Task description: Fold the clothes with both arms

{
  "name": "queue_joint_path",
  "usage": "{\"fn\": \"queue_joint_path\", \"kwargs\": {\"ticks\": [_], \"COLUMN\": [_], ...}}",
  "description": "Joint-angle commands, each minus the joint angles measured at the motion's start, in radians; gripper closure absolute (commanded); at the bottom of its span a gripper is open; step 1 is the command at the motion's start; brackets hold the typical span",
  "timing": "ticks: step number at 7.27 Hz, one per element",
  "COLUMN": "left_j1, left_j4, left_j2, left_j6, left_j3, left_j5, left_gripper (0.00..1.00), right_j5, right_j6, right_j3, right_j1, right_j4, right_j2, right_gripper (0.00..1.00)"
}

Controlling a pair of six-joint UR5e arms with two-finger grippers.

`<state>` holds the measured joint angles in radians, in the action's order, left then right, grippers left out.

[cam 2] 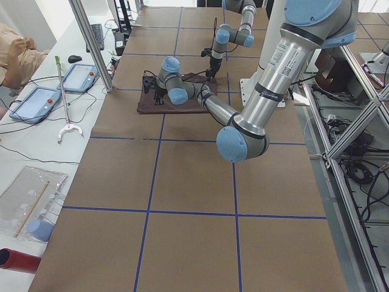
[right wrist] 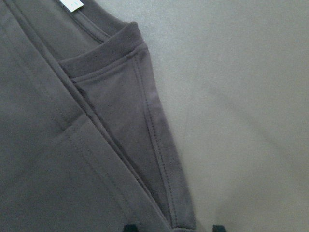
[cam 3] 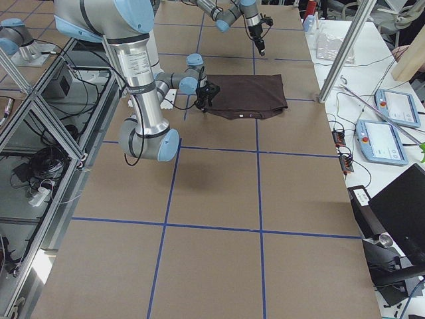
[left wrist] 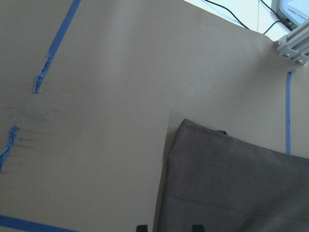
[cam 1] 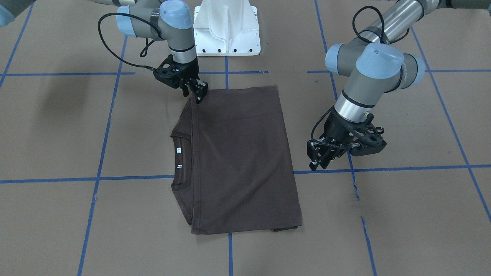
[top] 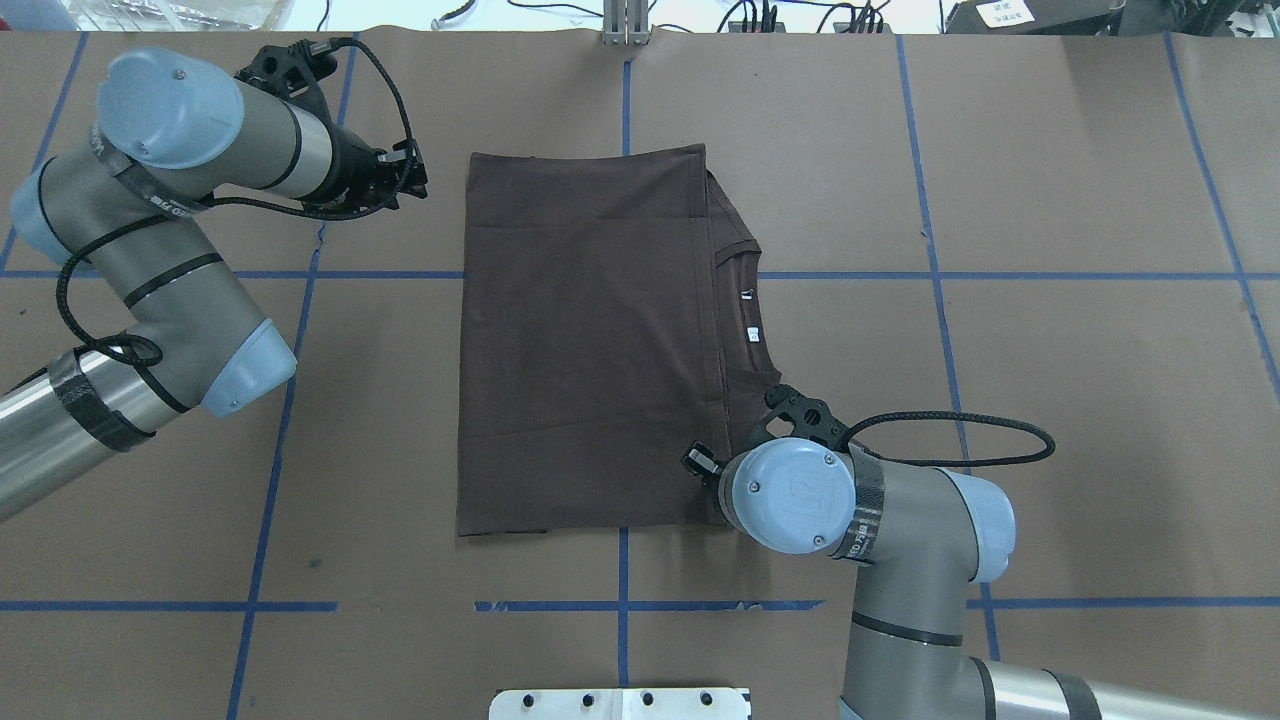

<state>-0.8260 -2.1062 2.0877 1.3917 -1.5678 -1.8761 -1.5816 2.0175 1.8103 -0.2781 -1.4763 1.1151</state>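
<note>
The dark brown T-shirt (cam 1: 238,161) lies folded flat as a rectangle in the middle of the table, also in the overhead view (top: 580,340). Its collar (cam 1: 177,161) with small white tags shows at one long edge. My right gripper (cam 1: 197,96) is low over the shirt's corner nearest the robot on the collar side. In the right wrist view it (right wrist: 174,227) is open, with the shoulder edge (right wrist: 159,145) between its tips. My left gripper (cam 1: 316,163) hangs open beside the opposite edge, off the cloth. In the left wrist view it (left wrist: 168,227) looks at a shirt corner (left wrist: 193,133).
The white pedestal base (cam 1: 226,27) stands at the robot's edge of the table. Blue tape lines (cam 1: 134,178) grid the brown paper table cover. An aluminium post (cam 3: 332,60) and the operators' tablets (cam 3: 398,106) stand beyond the table's far edge.
</note>
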Motion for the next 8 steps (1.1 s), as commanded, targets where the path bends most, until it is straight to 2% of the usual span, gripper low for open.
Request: {"fn": "queue_joint_path", "kwargs": {"ticks": [1,2,8], "left_j1": [-0.001,-0.001,0.001], "left_j4": [0.000,0.002,0.002], "left_j2": [0.000,-0.003,-0.034], "left_j6": [0.000,0.001,0.003], "left_j3": [0.000,-0.009,-0.038], "left_j5": [0.000,0.000,-0.002], "left_gripper": [0.58,0.58,0.58], "right_j5": [-0.001,-0.001,-0.008], "right_j6": [0.003,0.003,0.001], "right_j3": [-0.009,-0.011,0.020], "right_j1": [0.000,0.000,-0.009], "right_j4": [-0.001,0.001,-0.016], "right_j2": [-0.006,-0.004,-0.015], "right_gripper": [0.77,1.00,1.00]}}
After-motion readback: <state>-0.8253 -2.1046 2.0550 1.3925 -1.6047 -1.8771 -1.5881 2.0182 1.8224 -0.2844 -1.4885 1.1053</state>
